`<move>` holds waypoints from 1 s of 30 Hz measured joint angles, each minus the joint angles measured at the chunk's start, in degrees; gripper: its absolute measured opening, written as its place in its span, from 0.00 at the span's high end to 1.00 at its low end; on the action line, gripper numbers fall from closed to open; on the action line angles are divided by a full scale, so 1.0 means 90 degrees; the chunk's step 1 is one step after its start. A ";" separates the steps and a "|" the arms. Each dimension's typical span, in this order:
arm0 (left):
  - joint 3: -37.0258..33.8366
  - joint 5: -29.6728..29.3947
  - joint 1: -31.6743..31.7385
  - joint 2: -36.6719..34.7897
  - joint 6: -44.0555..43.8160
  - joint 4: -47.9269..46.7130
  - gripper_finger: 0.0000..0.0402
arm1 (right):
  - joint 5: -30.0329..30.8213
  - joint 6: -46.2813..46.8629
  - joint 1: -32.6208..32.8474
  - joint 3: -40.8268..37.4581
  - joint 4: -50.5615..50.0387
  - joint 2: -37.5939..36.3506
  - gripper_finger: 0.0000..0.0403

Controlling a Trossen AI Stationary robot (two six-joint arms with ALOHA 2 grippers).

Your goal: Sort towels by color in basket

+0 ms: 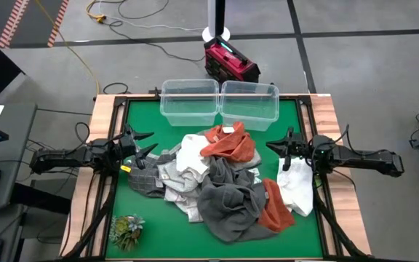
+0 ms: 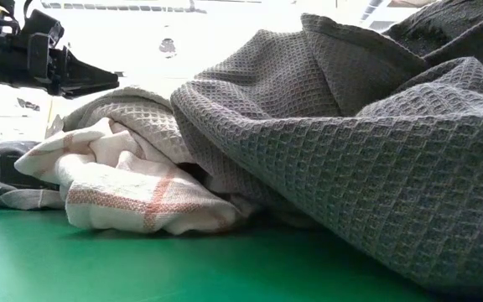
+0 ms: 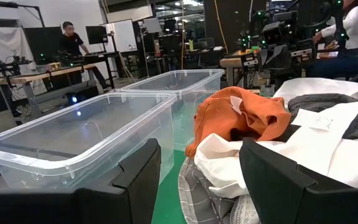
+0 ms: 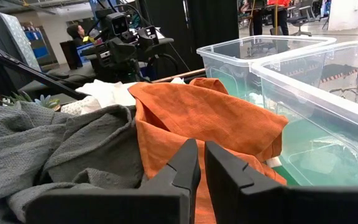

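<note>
Only from above seen whole: green surface (image 1: 282,120), with the towel pile (image 1: 220,182) in its middle and two clear bins beyond the pile. Left bin (image 1: 190,102) and right bin (image 1: 249,104) touching side by side, both holding no towel. In the pile: rust orange towel (image 1: 228,144) on the side nearest the bins, dark grey towel (image 1: 231,204) on the side far from them, white towel (image 1: 192,155) and checked towel (image 1: 145,180) toward the left arm. Second orange towel (image 1: 276,207) and another white towel (image 1: 297,188) at the pile's right edge. Small green plant (image 1: 126,230) apart from the pile, at the near left corner.

From table height shown only close cloth: grey waffle weave (image 2: 342,151) lying over a white towel with reddish stripes (image 2: 141,197).

Left end effector (image 1: 142,145) just beside the pile's left edge, fingers (image 3: 138,177) spread apart, holding nothing. Right end effector (image 1: 275,145) near the pile's right side, fingers (image 4: 182,171) nearly closed, with only a thin gap, gripping nothing, pointing at the orange towel (image 4: 197,118).

Past the bins, in the left wrist view, a person (image 3: 72,40) standing at a desk in the room.
</note>
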 joint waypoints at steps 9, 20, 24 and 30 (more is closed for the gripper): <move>0.0001 0.0000 -0.0002 0.0000 0.0000 0.0000 0.48 | 0.0000 0.0000 0.0000 -0.0002 0.0000 0.0000 0.85; -0.0011 0.0315 -0.0002 -0.0001 -0.2780 0.0100 0.48 | 0.0005 -0.0204 -0.0024 -0.0001 0.0002 -0.0002 0.85; -0.0011 0.0339 -0.0002 -0.0001 -0.3552 0.0091 0.48 | 0.0003 0.0202 0.0002 -0.0001 0.0002 -0.0002 0.85; -0.0011 0.0342 -0.0002 0.0000 -0.3875 0.0102 0.48 | 0.0002 0.1633 0.0049 -0.0002 0.0004 -0.0002 0.85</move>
